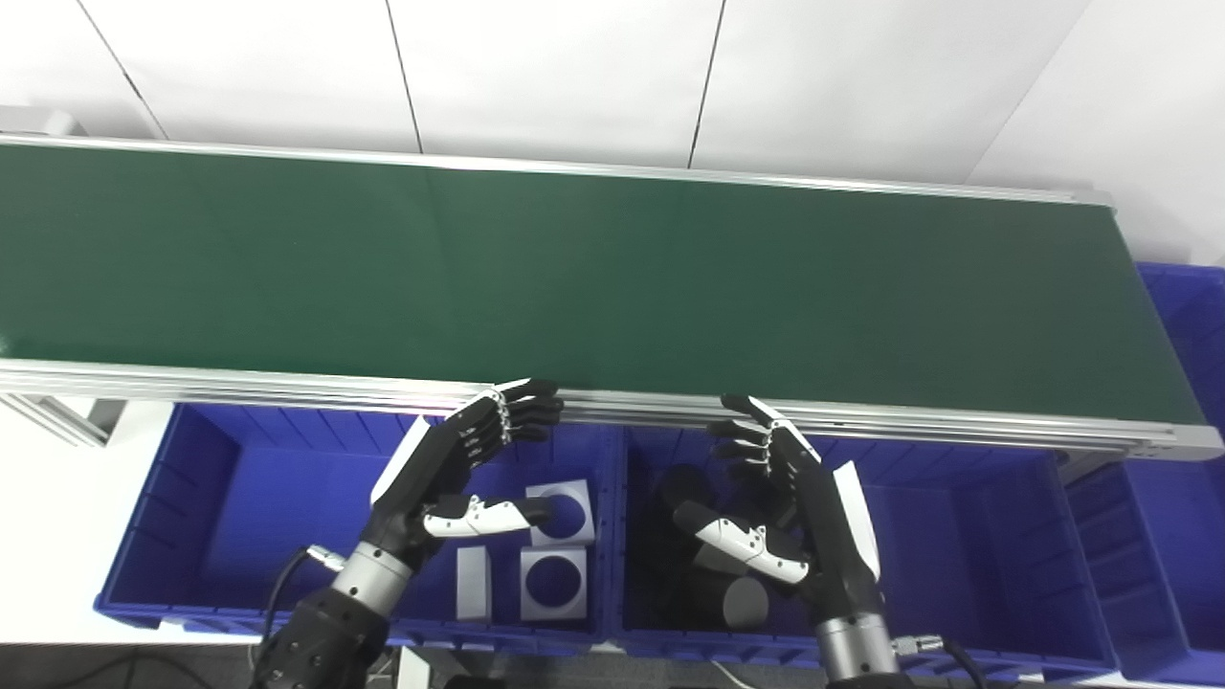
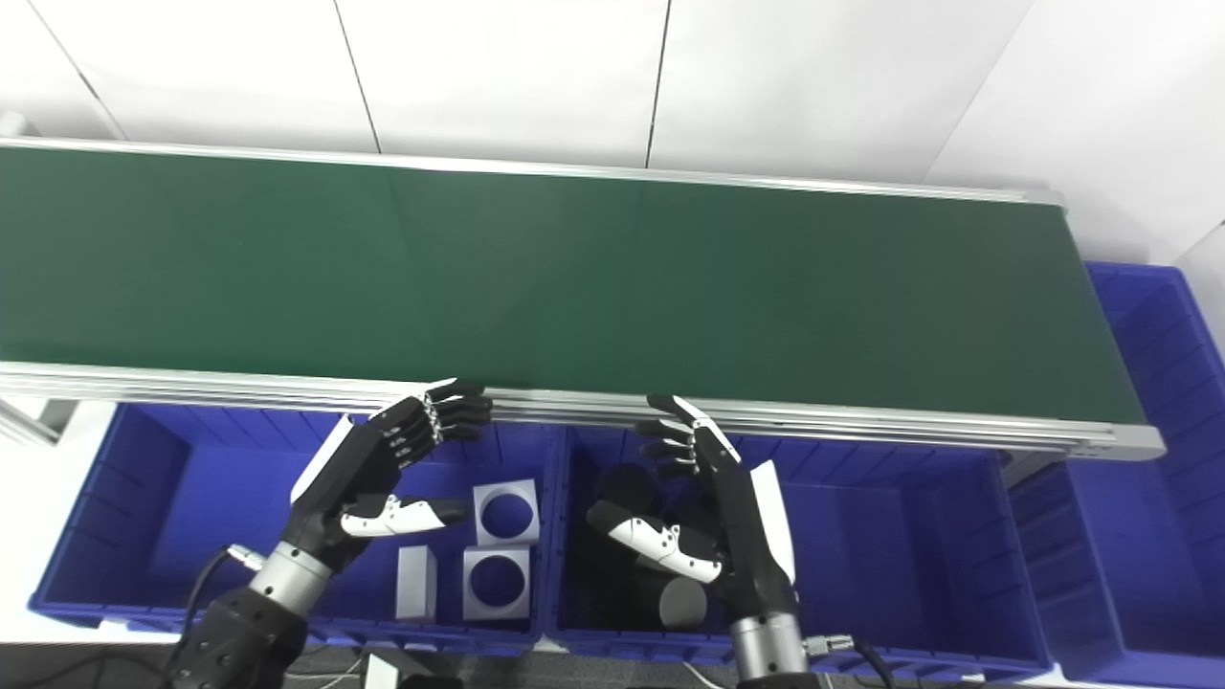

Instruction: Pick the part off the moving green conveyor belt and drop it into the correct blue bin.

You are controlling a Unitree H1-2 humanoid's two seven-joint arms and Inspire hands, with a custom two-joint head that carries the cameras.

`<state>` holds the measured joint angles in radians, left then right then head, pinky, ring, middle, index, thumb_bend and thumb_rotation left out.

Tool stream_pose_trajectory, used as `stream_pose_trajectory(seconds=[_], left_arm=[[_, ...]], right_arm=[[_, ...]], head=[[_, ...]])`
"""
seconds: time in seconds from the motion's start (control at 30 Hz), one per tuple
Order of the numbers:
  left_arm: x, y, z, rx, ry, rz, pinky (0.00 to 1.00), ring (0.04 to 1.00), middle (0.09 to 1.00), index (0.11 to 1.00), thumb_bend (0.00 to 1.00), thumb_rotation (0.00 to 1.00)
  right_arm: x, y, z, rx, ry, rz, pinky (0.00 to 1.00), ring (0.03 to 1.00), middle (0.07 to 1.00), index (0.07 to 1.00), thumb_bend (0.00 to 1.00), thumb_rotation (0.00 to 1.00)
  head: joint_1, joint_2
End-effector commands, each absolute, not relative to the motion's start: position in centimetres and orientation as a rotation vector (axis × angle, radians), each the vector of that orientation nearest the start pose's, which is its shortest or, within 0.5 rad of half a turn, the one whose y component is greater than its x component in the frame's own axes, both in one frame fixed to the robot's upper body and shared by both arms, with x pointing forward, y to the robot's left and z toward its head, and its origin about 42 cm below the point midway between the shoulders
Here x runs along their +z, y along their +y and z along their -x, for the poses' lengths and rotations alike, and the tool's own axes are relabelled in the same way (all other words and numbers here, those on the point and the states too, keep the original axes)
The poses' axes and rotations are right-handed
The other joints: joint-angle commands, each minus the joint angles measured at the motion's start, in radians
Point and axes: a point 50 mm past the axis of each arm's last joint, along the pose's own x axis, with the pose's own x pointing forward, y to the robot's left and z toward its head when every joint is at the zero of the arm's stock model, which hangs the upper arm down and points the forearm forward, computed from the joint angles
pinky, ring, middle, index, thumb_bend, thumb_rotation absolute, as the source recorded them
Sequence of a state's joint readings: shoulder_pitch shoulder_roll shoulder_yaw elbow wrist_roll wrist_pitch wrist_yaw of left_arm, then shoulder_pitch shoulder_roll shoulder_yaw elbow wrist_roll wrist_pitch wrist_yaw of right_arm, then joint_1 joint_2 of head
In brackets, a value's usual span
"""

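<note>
The green conveyor belt runs across the view and carries no part. My left hand is open and empty, hovering above the left blue bin, fingertips near the belt's front rail. My right hand is open and empty above the middle blue bin. The left bin holds grey square parts with round holes. The middle bin holds dark cylinders, partly hidden by my right hand.
A third blue bin stands at the right end of the belt. The belt's aluminium front rail runs just above the bins. A white wall stands behind the belt.
</note>
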<state>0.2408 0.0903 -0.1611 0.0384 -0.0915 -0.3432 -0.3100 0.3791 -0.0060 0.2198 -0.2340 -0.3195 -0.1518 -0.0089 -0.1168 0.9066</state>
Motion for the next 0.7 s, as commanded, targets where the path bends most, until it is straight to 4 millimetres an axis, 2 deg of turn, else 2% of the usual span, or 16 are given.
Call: stream_pose_trajectory(seconds=[0.0, 0.37, 0.67], left_arm=[[5.75, 19.67, -19.35, -0.388, -0.136, 0.046, 0.71, 0.754, 0.766, 0.773, 0.79, 0.30], [5.81, 19.03, -19.75, -0.401, -0.154, -0.004, 0.67, 0.730, 0.751, 0.759, 0.80, 0.27], [5.89, 19.06, -19.79, -0.410, -0.151, -0.027, 0.66, 0.714, 0.748, 0.765, 0.80, 0.27]], right_arm=[[9.90, -16.71, -16.19, 0.149, -0.064, 0.245, 0.59, 0.671, 0.720, 0.822, 0.71, 0.42], [9.94, -17.13, -16.43, 0.143, -0.067, 0.261, 0.58, 0.670, 0.720, 0.815, 0.71, 0.45], [10.01, -17.10, -16.46, 0.144, -0.067, 0.258, 0.58, 0.662, 0.713, 0.815, 0.71, 0.43]], head=[[0.002, 0.000], [0.024, 0.007], [0.017, 0.009]])
